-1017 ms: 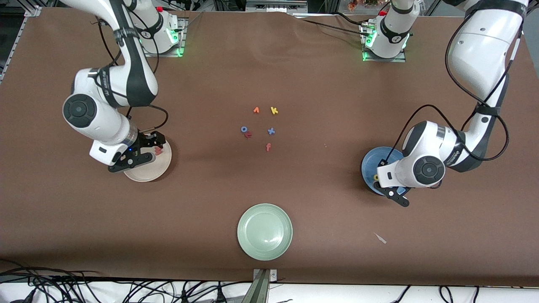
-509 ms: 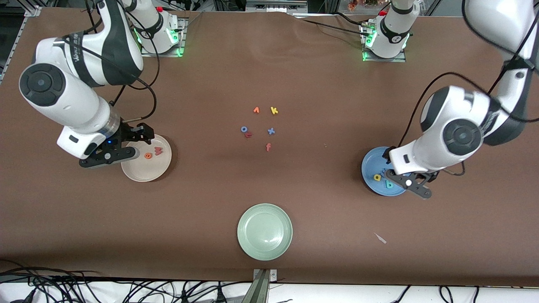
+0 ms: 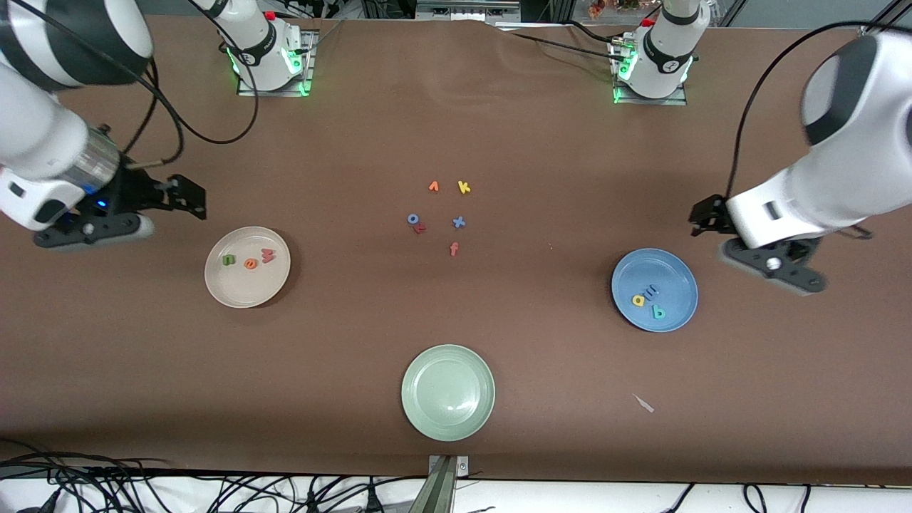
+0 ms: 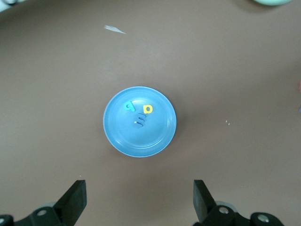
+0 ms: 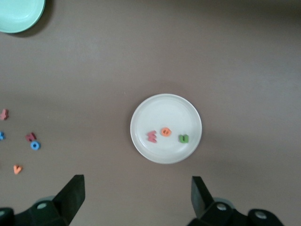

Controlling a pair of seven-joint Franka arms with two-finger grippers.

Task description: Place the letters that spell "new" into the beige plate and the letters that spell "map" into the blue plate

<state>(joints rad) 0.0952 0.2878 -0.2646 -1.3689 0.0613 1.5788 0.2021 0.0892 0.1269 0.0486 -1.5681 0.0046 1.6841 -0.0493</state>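
From my remote station, the sort looks complete: the green n [image 3: 228, 260], orange e [image 3: 250, 263] and pinkish-red w [image 3: 267, 255] lie in a row in the beige plate [image 3: 242, 293], at about nine o'clock on the table as the front camera shows it. The yellow a [image 3: 638, 301], blue m [image 3: 651, 291] and teal p [image 3: 659, 312] cluster in the blue plate [image 3: 673, 274] at about three o'clock. I judge nothing is left to move.

Both plates are round, shallow and smooth-glazed with plain rims; the letters look like small, matte foam cutouts. The pale green plate [image 3: 447, 392] sits bare at six o'clock. Spare letters [image 3: 442, 214] dot the brown cloth at centre.

The left gripper [image 3: 741, 239] hangs over bare cloth just beside the blue plate, jaws spread and holding nothing. The right gripper [image 3: 153, 206] hangs over cloth near the beige plate, likewise spread wide and unloaded.
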